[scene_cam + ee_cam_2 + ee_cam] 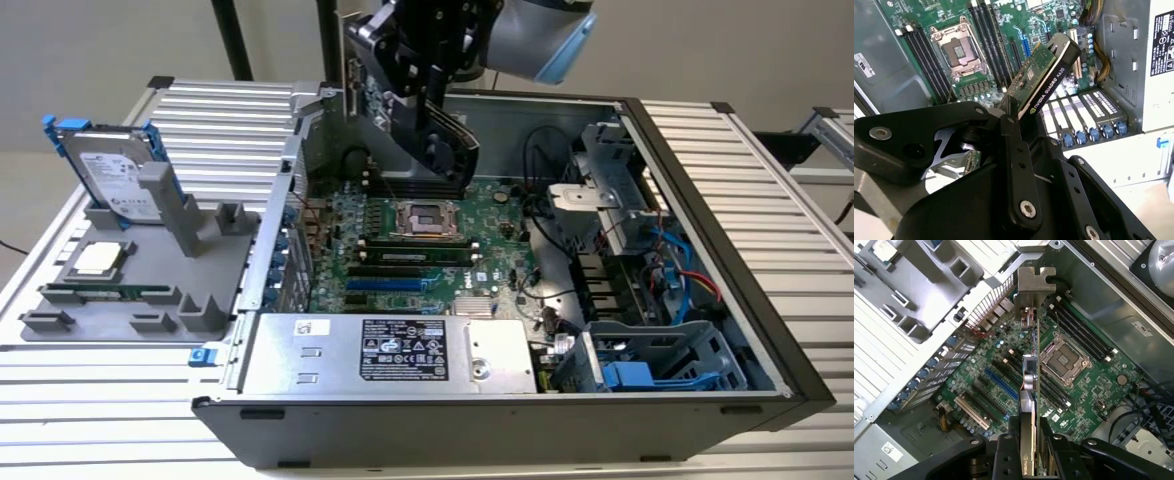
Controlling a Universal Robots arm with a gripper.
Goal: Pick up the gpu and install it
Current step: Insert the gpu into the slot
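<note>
Ribbed silver metal tabletop is carrying an open black computer case, which is lying on its side with the green motherboard facing up. The black robot gripper is clamping narrowly on the gpu, a thin green circuit card with a black cooler block and a silver metal end bracket, and is holding it in the air over the motherboard. In the exterior view the card is leaning, with its lower corner hanging high above the board. At the exterior view's left, a silver hard drive with blue rails is standing upright in a grey plastic holder beside the case.
</note>
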